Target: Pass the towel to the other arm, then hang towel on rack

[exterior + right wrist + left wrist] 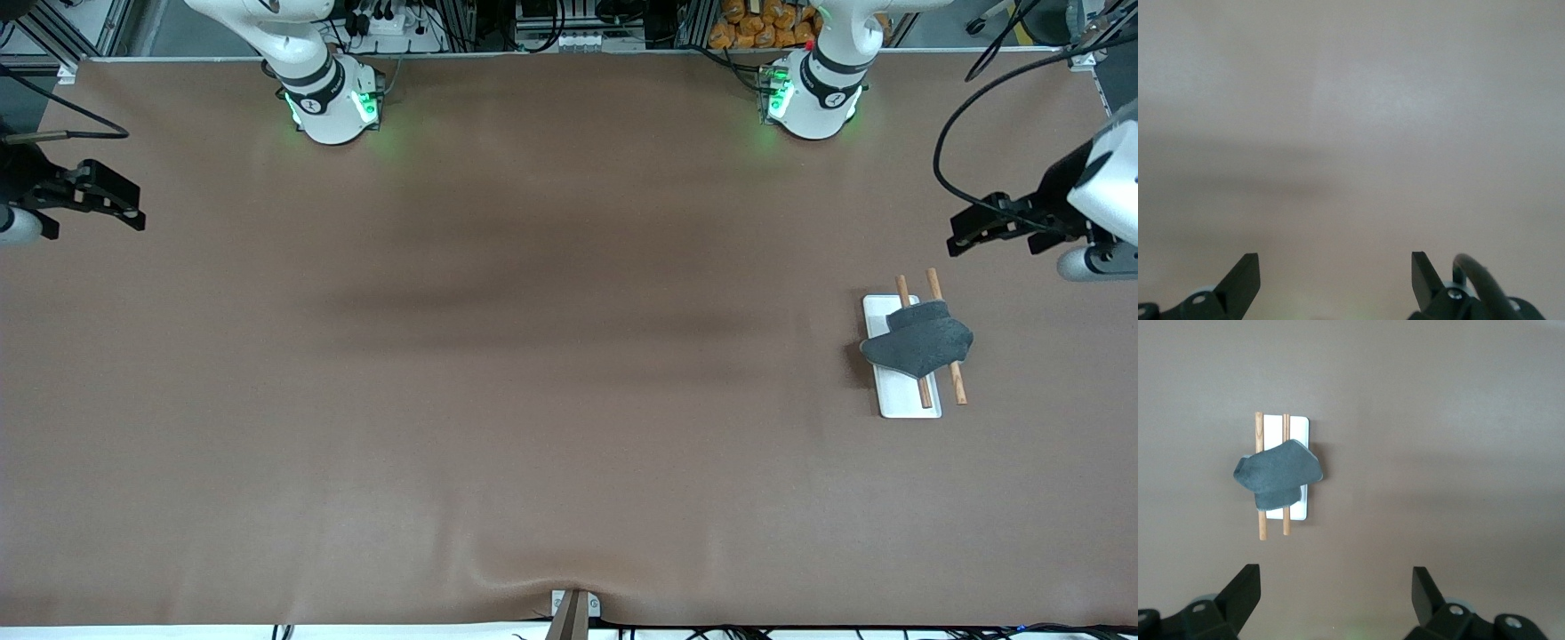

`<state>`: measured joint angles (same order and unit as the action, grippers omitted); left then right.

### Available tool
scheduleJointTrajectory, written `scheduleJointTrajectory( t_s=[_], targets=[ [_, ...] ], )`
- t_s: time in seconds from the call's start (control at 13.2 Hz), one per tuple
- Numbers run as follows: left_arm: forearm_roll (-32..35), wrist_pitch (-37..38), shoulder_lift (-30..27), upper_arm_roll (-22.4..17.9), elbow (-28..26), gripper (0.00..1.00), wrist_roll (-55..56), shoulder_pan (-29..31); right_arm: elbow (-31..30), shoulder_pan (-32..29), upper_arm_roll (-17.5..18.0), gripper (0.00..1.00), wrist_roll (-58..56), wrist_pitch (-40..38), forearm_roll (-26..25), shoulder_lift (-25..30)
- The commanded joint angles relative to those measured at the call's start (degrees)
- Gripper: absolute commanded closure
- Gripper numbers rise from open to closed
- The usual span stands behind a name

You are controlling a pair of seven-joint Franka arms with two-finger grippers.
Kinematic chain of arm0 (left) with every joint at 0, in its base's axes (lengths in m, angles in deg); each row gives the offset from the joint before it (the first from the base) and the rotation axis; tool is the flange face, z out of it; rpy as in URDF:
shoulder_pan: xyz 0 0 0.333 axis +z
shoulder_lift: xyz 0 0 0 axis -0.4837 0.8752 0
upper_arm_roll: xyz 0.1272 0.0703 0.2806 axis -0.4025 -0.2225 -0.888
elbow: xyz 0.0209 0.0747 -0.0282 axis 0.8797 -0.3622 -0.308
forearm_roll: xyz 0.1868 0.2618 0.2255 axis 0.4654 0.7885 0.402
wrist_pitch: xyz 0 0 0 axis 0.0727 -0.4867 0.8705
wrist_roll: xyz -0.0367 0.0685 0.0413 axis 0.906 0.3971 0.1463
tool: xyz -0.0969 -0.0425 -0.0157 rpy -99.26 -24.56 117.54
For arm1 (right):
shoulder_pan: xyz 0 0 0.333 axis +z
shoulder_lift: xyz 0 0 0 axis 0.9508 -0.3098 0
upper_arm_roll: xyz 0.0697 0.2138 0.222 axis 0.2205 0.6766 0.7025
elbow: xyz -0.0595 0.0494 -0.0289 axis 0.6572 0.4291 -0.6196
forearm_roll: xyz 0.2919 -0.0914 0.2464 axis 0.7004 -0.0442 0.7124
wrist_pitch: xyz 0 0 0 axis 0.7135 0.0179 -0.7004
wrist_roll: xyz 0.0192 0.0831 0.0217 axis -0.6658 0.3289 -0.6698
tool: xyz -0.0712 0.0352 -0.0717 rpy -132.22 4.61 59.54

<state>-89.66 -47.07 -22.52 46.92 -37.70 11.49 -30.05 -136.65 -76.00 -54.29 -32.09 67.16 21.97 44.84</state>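
Dark grey towel (920,345) draped over rack (892,311); both grippers spread apart, empty

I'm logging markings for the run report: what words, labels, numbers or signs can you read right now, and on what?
None can be read.
The towel, the rack and the table carry no text.
Each arm base, right and left, bears a small round dark mark, too small to read.
The left gripper and right gripper, both open and empty, show no lettering.
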Motion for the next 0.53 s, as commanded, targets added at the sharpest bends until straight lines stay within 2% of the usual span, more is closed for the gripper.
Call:
scheduleJointTrajectory(
  t_s=[0.0, 0.45],
  targets=[
    [0.91, -0.19, -4.50, -0.92, -5.33, 0.00, 0.29, -0.38, 1.30, 2.29, -0.09, 0.00, -0.28, -0.95, 0.24, -0.08],
    [0.91, 1.82, -7.06, -0.74, -6.58, 0.00, 0.64, -0.20, 1.30, 3.35, -0.09, 0.00, 0.07, -0.24, -0.11, -0.17]
  ],
)
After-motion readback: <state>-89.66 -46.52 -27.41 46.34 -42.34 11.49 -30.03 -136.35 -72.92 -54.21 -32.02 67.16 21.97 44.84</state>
